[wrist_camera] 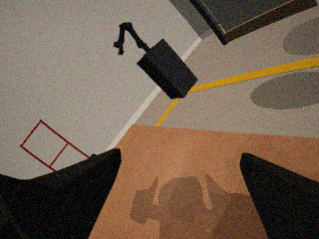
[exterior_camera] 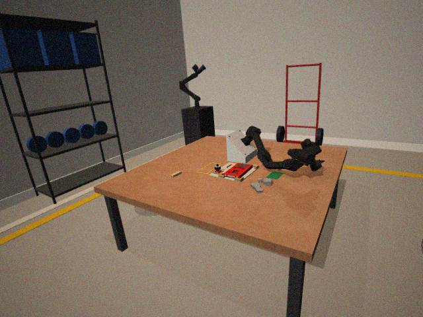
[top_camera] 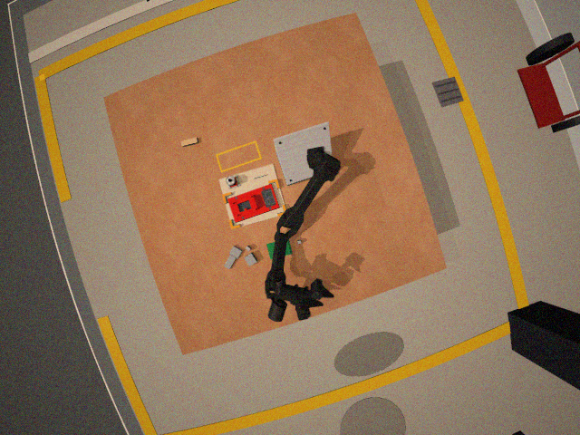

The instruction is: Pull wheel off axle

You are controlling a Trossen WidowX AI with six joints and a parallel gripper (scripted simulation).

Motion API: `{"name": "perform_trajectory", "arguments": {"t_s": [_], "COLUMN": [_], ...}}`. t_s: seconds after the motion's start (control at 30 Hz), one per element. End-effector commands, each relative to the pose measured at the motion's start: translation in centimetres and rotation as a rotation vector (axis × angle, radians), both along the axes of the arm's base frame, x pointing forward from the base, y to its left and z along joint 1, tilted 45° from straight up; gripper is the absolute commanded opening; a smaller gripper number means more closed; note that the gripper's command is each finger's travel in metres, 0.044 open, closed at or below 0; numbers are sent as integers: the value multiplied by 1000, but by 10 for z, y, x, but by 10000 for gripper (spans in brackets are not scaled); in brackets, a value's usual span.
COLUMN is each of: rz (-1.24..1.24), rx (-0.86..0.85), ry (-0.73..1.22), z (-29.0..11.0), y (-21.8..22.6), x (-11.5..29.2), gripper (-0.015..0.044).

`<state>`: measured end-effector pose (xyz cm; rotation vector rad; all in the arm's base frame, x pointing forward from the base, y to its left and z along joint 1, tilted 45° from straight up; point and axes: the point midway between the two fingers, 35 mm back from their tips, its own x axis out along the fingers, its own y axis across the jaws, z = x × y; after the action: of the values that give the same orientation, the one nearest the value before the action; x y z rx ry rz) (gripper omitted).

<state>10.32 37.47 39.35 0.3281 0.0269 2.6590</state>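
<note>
The wheel (top_camera: pixel 230 180) (exterior_camera: pixel 217 167) is a small dark and grey round piece on its upright axle, at a corner of the cream board (top_camera: pixel 269 170). Red shows beneath it. The marked area (top_camera: pixel 241 164) (exterior_camera: pixel 204 167) is a thin yellow rectangle outline on the table beside that board, with nothing seen inside. My gripper (top_camera: pixel 327 300) (wrist_camera: pixel 180 158) is open, with nothing between its fingers. It is above the table near its edge, far from the wheel. The wheel and marked area are outside the wrist view.
A red part (top_camera: pixel 238 213) lies on the cream board. A pale sloped box (top_camera: pixel 299 149) (exterior_camera: pixel 235 155) stands beside it. A tan block (top_camera: pixel 189 141) (exterior_camera: pixel 176 173), a green plate (top_camera: pixel 271 250) (exterior_camera: pixel 274 175) and several grey blocks (top_camera: pixel 251 258) (exterior_camera: pixel 267 181) lie on the table.
</note>
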Motion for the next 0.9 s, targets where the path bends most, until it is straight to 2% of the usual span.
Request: {"name": "perform_trajectory", "arguments": {"t_s": [0.0, 0.1, 0.37, 0.63, 0.73, 0.87], "rz": [2, 33, 220, 456, 549, 694], "rx": [2, 36, 223, 418, 429, 526], "ry": [0, -5, -30, -48, -4, -12], "z": [1, 14, 79, 128, 136, 150], "y": [-1, -9, -72, -160, -178, -232], "x": [-1, -13, -82, -147, -150, -174], "gripper": [374, 300, 300, 300, 300, 300]}}
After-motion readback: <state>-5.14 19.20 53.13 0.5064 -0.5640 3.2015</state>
